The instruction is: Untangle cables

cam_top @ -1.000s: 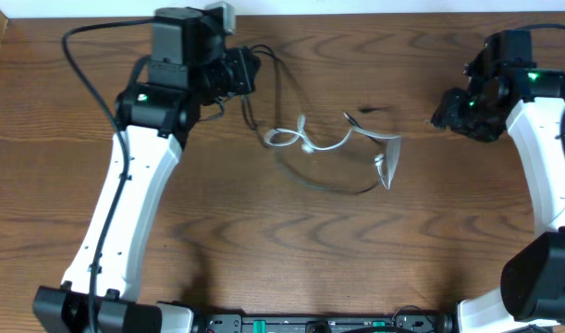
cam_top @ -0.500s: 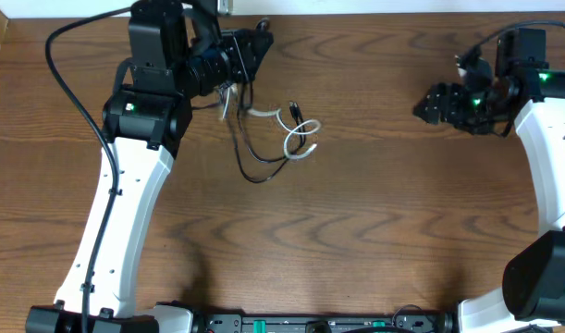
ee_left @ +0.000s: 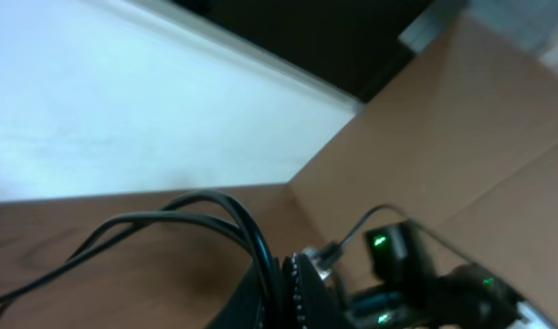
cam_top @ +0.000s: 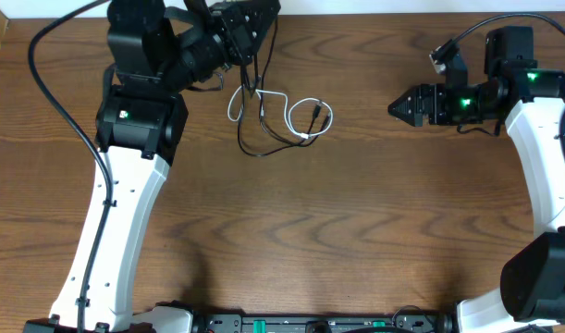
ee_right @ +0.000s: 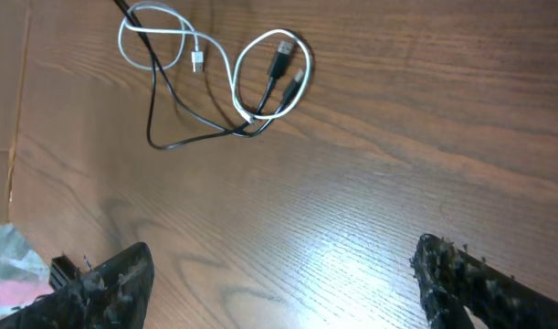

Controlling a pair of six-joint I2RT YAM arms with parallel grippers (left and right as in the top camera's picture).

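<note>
Overhead: cables (cam_top: 300, 135) now dragged from table centre toward far edge, trailing from left gripper (cam_top: 252, 20), whose jaws are pinched tight on what appear to be both strands. Right gripper (cam_top: 399, 104) moved left, well apart.

Right wrist: jaws now spread wide, empty. White cable (ee_right: 236, 82) loop and black cable (ee_right: 192, 140) lie crossed.

Left wrist: blurred, black cable gripped.

Judgement: tangle bunched tighter, not yet undone.

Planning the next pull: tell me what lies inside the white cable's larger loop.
The white cable rings the black cable's two plugs; layering at their crossing unclear.
</note>
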